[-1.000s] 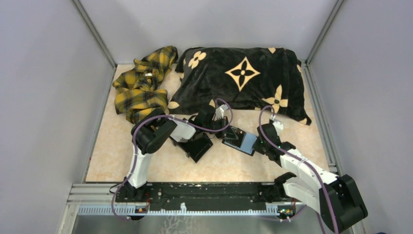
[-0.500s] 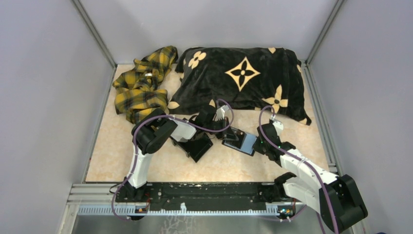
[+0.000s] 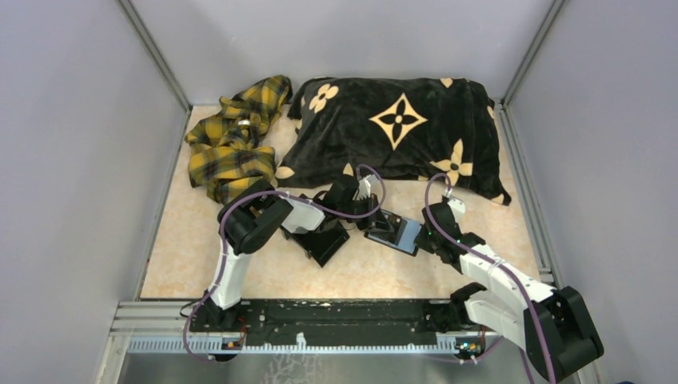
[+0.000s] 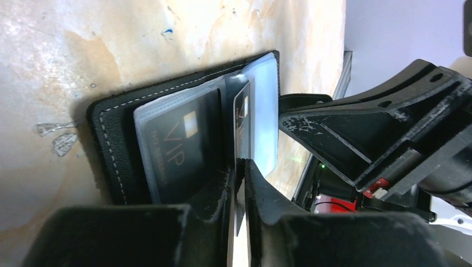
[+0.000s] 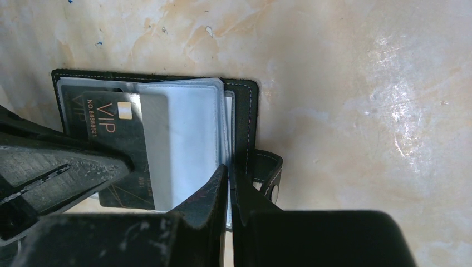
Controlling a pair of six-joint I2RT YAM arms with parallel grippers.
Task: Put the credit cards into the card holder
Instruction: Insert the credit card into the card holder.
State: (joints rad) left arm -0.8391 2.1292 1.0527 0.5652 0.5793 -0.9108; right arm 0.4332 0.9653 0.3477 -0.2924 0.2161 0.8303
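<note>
Bench (image 3: 184, 256): pale marbled top, under both pincers.
Pillow (image 3: 400, 128): black with beige flowers, we see it beyond both pincers.
Cloth (image 3: 232, 144): yellow checked, crumpled, well apart from the left pincer, on its left.
Tray (image 3: 326, 246): black, left of the left pincer, partly under its arm.
Left pincer (image 4: 238, 169): almost closed around a thin card. We cannot tell if it presses it.
Right pincer (image 5: 229, 172): closed on the card holder's edge.
Card holder (image 5: 245, 111): open on the bench, between the two pincers.
VIP credit card (image 4: 178, 144): black, inside a clear sleeve, just beside the left pincer.
Second credit card (image 4: 241, 122): on edge between the left fingers, far end among the sleeves.
</note>
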